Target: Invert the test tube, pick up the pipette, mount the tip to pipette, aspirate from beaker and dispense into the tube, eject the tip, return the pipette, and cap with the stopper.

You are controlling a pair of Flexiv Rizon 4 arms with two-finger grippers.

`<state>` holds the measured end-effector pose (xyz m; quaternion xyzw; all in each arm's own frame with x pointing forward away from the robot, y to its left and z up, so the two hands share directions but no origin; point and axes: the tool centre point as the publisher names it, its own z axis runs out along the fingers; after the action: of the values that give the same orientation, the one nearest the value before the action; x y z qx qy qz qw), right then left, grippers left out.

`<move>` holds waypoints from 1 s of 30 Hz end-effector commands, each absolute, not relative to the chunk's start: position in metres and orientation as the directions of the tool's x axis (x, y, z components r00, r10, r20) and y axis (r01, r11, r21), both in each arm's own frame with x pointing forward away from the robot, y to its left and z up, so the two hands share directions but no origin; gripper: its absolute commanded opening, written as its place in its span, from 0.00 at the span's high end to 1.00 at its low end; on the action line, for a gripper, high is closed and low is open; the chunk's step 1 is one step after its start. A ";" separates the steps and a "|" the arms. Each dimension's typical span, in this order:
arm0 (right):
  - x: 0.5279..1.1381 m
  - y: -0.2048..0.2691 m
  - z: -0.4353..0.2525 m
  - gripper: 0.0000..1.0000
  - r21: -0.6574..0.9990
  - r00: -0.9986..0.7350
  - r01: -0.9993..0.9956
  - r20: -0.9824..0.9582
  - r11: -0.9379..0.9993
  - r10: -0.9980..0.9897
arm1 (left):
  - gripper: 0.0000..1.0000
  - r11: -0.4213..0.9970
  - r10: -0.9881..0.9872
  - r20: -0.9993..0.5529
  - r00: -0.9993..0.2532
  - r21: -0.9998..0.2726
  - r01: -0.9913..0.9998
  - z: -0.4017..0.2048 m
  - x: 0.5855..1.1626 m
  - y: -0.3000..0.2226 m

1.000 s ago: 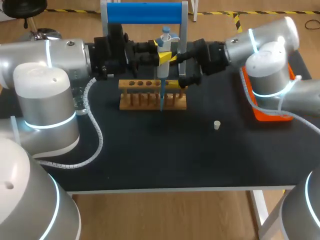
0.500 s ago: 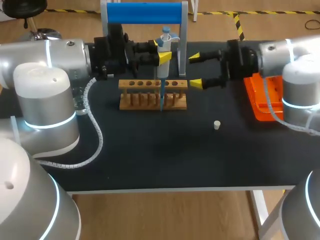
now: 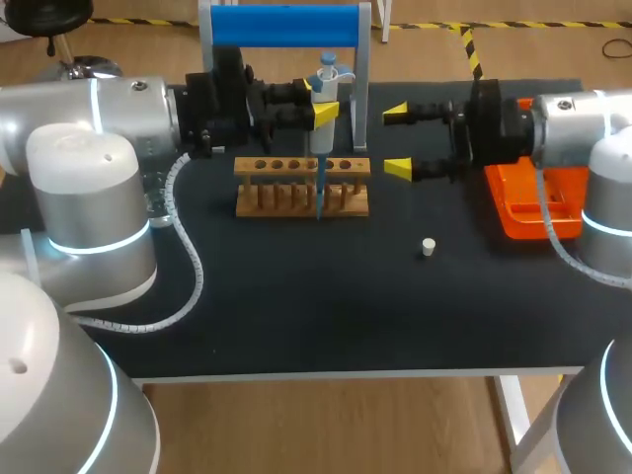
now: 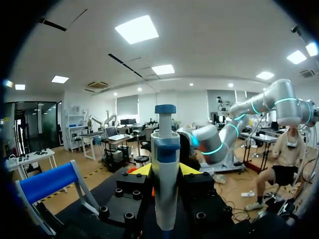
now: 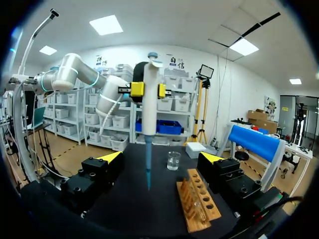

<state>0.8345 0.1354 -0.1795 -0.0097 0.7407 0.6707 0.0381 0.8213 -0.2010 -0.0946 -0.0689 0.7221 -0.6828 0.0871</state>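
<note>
In the head view, the left gripper (image 3: 318,109) is clamped on the body of the pipette (image 3: 325,94), holding it upright just in front of the blue-barred stand (image 3: 284,25). The blue tip (image 3: 319,193) hangs down across the wooden test tube rack (image 3: 301,190), and from here I cannot tell whether it enters a hole or hangs clear. The right gripper (image 3: 397,141) hovers with its fingers spread wide and nothing between them. A second ago it was pressed in beside the pipette and the rack's right end. It has since pulled back to the right, and its wrist is now over the orange tray (image 3: 538,207). The left arm, pipette and rack have not shifted. The white stopper (image 3: 428,247) lies where it lay on the black table (image 3: 296,316), well apart from the rack. In the left wrist view, the pipette (image 4: 165,169) stands gripped between the fingers of the left gripper (image 4: 165,172), with the stand's blue bar (image 4: 47,181) off to one side. In the right wrist view, the wide-open right gripper (image 5: 161,158) faces the pipette (image 5: 149,109), held in the left gripper (image 5: 148,90). The glass beaker (image 5: 173,160) stands beyond it, and the rack (image 5: 199,199) lies beside one finger, possibly with a glass tube in a near hole.
</note>
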 end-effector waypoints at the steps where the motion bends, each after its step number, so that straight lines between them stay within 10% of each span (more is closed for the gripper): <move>1: 0.826 0.142 -0.173 0.00 0.995 -0.997 -0.064 -0.067 0.083 0.034 | 1.00 0.055 -0.217 -0.033 -0.976 -0.998 0.021 -0.095 0.822 -0.201; 30: 0.820 0.180 -0.149 0.17 1.000 -0.996 0.023 0.022 -0.010 -0.083 | 1.00 0.055 -0.217 -0.033 -0.976 -0.998 0.021 -0.095 0.822 -0.201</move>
<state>0.8171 0.1762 -0.1495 -0.0195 0.7013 0.7117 -0.0347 0.8213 -0.2010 -0.0946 -0.0689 0.7221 -0.6828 0.0871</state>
